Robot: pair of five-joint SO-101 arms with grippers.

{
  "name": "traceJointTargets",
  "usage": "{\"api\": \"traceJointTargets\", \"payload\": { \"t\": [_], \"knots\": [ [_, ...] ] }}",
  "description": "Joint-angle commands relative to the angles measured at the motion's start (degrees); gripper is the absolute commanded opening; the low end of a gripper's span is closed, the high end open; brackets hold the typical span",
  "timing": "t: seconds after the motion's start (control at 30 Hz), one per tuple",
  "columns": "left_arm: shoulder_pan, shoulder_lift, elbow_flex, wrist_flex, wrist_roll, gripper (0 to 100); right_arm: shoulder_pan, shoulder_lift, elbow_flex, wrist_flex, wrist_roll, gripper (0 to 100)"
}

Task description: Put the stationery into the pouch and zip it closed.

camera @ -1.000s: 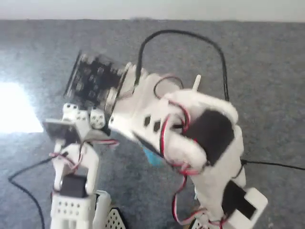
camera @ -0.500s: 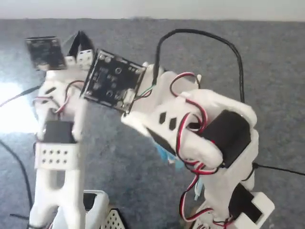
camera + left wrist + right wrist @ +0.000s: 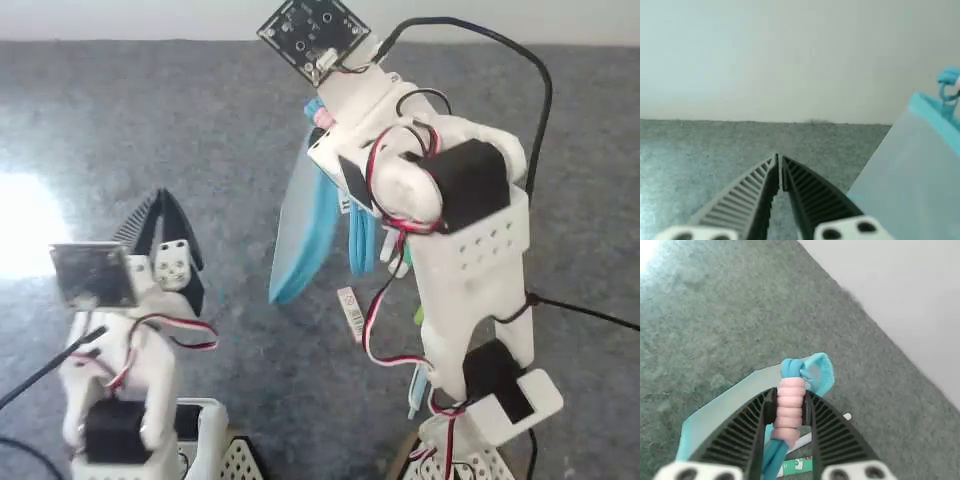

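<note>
The right gripper [image 3: 790,392] pinches the pouch's pink pull [image 3: 789,410]; the pouch [image 3: 298,225] hangs mid-table [image 3: 150,120]. The left gripper [image 3: 779,165], jaws pressed together, sits near left. Possibly an eraser [image 3: 350,312] lies below the pouch.

The grey flecked table top [image 3: 150,120] is being lit by a bright patch [image 3: 25,225] and is being bordered by a pale wall [image 3: 150,18].

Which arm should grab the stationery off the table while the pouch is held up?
Left, probably. The left gripper is shut and empty, while the right gripper is clamped on the pink zipper pull of the pouch, holding it up off the table where the stationery lies.
</note>
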Motion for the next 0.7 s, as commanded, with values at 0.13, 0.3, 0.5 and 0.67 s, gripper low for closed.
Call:
{"api": "traceJointTargets", "payload": {
  "t": [0.13,0.3,0.5,0.67],
  "knots": [
    [0.18,-9.67,15.60,-3.08,-0.53,1,10.15,-5.49,23.30,2.33,3.08,0.7],
    [0.18,-17.23,20.79,-2.99,-0.53,1,19.30,-7.34,47.74,-4.18,5.89,0.8],
    [0.18,-16.53,23.87,-3.25,-0.53,1,24.75,-12.00,66.11,-18.15,-2.20,0.8],
    [0.18,-16.53,26.95,-7.56,-0.53,1,25.45,-18.59,75.16,-24.84,-14.68,0.8]
  ]
}}
